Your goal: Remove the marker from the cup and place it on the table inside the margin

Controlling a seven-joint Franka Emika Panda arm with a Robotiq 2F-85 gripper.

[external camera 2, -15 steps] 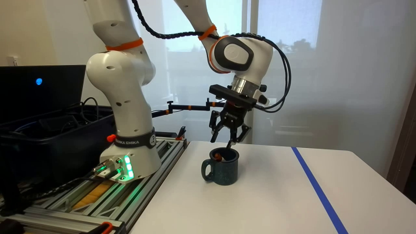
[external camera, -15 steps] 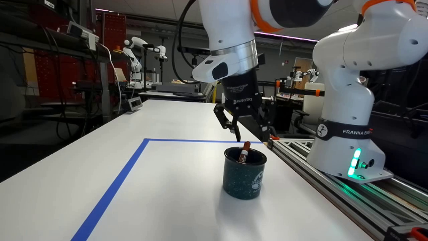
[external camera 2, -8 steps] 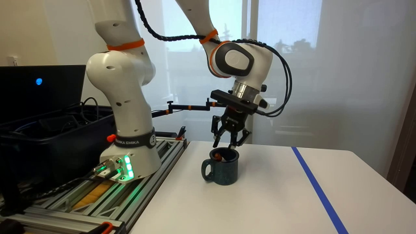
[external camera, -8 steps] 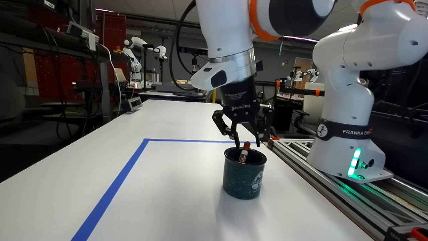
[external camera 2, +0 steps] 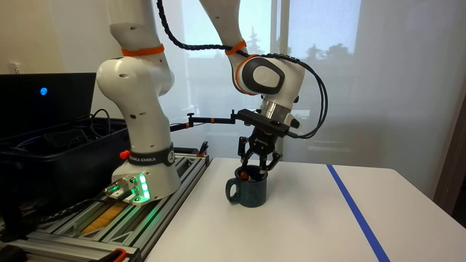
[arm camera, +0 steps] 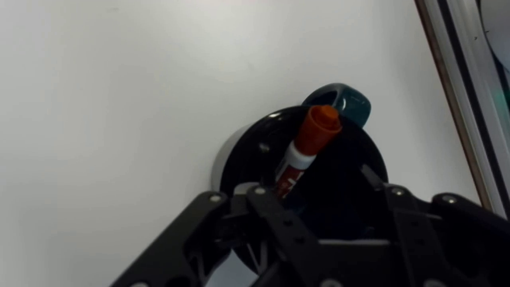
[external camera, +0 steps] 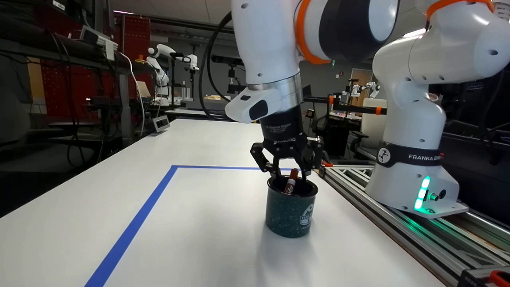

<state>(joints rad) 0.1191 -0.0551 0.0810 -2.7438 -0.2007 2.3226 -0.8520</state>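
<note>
We have the gripper (external camera 2: pixel 253 168) half open: fingers (arm camera: pixel 412 235) apart, pointing down at the mouth of the cup (external camera: pixel 289 213). Black on black there, so how deep the tips go we can't tell. Marker (arm camera: pixel 303 153) is in the cup, tilted, orange-brown cap (external camera: pixel 294 174) end up and leaning toward the handle (arm camera: pixel 356 107). In an exterior view we get the cap between the fingers; in the wrist view the marker's lower end goes out of sight beside one finger, touching or not, can't tell.

Cup stands upright on the counter (external camera: pixel 199 223), inside the corner of blue tape (external camera: pixel 141 215), handle facing the metal rail (external camera 2: pixel 167 214). Room is tightest that side: we see a strip of counter between handle and rail edge. Away from the rail we have a broad white stretch out to the long tape run, and more counter past it to the outer edge. In an exterior view the short tape run crosses beyond the cup, partly behind the gripper, toward the rail edge. Arm (external camera: pixel 271 48) bends over the cup from its base (external camera: pixel 410 175) on the rail side. Past the rail we note a laptop (external camera 2: pixel 40 105) and a dark bin (external camera 2: pixel 69 174).
</note>
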